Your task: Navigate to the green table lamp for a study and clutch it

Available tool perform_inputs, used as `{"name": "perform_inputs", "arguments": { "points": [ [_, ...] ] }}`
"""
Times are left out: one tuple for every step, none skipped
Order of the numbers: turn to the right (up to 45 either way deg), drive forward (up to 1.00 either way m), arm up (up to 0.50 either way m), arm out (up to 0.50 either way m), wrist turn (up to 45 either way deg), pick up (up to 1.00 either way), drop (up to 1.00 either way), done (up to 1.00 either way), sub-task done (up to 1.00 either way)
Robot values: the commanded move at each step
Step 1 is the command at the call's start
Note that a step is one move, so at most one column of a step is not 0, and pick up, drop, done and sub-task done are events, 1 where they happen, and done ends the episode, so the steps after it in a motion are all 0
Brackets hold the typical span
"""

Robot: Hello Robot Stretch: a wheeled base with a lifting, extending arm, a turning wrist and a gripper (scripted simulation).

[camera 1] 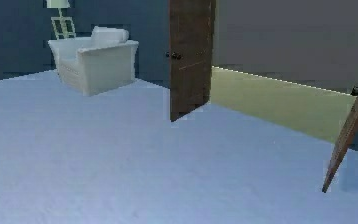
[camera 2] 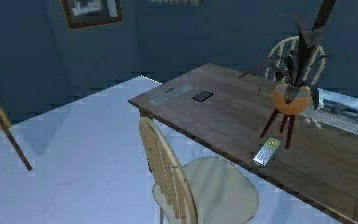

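A small pale lamp with a light shade stands at the forward view's top left, against the dark blue wall. It is partly hidden behind a white armchair. Its colour reads as pale green-white at this distance.
A brown door stands ajar mid-room, with a yellowish room beyond it. Another door edge leans at the right. In the arm side view, a wooden table carries a potted plant, a remote and a dark phone. A wooden chair stands beside it.
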Motion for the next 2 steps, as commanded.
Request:
{"name": "perform_inputs", "arguments": {
  "points": [
    [15.0,0.00,0.00,0.00,0.0,0.00,0.00,0.00,0.00],
    [0.0,1.00,0.00,0.00,0.0,0.00,0.00,0.00,0.00]
  ]
}}
